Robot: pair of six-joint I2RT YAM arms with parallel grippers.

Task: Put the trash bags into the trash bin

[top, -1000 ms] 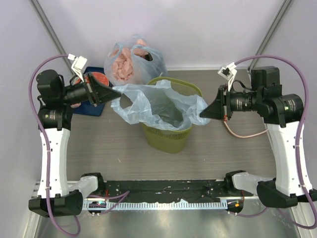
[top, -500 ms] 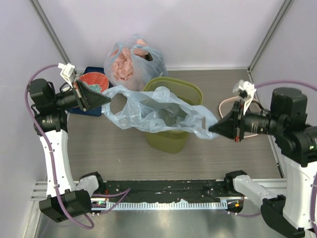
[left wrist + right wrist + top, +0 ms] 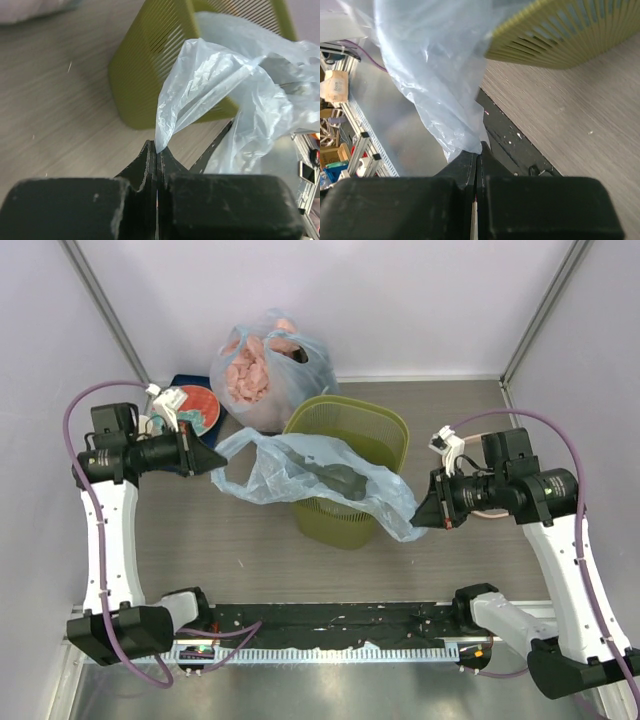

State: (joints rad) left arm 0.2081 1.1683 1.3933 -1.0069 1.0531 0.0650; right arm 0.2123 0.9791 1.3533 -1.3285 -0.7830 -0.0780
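The trash bag (image 3: 300, 472) is a thin light-blue plastic bag stretched across the near half of the olive-green trash bin (image 3: 378, 427). My left gripper (image 3: 217, 462) is shut on the bag's left edge, left of the bin. My right gripper (image 3: 418, 508) is shut on the bag's right edge, right of and nearer than the bin. In the left wrist view the bag (image 3: 210, 85) rises from my closed left gripper (image 3: 157, 150) in front of the bin (image 3: 150, 75). In the right wrist view the bag (image 3: 435, 75) leaves my closed right gripper (image 3: 477, 152) beside the bin (image 3: 570, 35).
A knotted blue bag with pink lumps (image 3: 268, 365) stands behind the bin at the back wall. A blue box with a red-lidded round container (image 3: 195, 405) sits at the back left. A pink cable loop (image 3: 480, 510) lies on the table under the right arm.
Both grippers have moved down with the bag held; the bag has slackened and sunk lower over the bin's near rim. Both grippers also came slightly nearer.
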